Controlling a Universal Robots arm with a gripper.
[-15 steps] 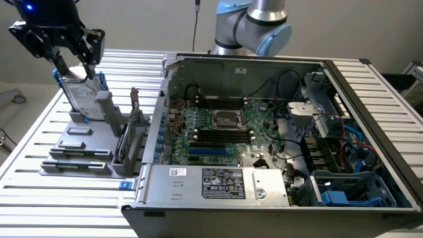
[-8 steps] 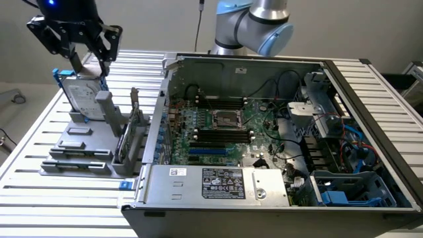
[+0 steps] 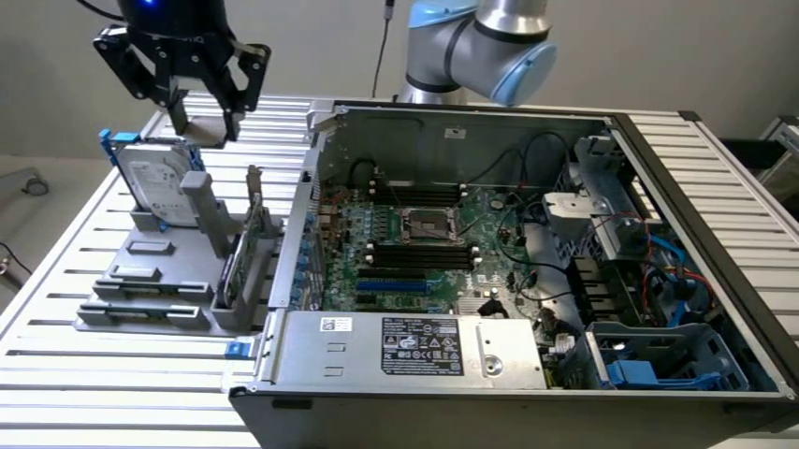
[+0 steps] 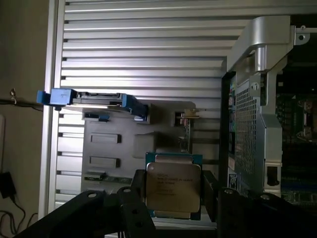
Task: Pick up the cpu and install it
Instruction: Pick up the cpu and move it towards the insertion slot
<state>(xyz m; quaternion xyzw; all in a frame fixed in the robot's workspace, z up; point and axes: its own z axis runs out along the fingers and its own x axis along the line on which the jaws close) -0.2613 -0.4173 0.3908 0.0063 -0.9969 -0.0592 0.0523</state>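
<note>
On the exterior view's left, one grey holder (image 3: 150, 290) on a slatted table (image 3: 75, 374) carries one hard drive (image 3: 156, 182), standing on edge in a blue bracket. Above it hangs one gripper (image 3: 206, 122), its two fingers pinching one cpu (image 4: 173, 186) by its edges, clear of the holder. To the right lies one open computer case (image 3: 437, 421). It contains one motherboard (image 3: 487, 262) with one socket (image 3: 428, 224) near its middle.

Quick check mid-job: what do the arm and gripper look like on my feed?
The arm is made of silver-grey tube sections with rounded pale blue joint caps. The gripper is black, built from open-frame linkage bars with visible pivot bolts. A blue light glows on the body above it.
</note>
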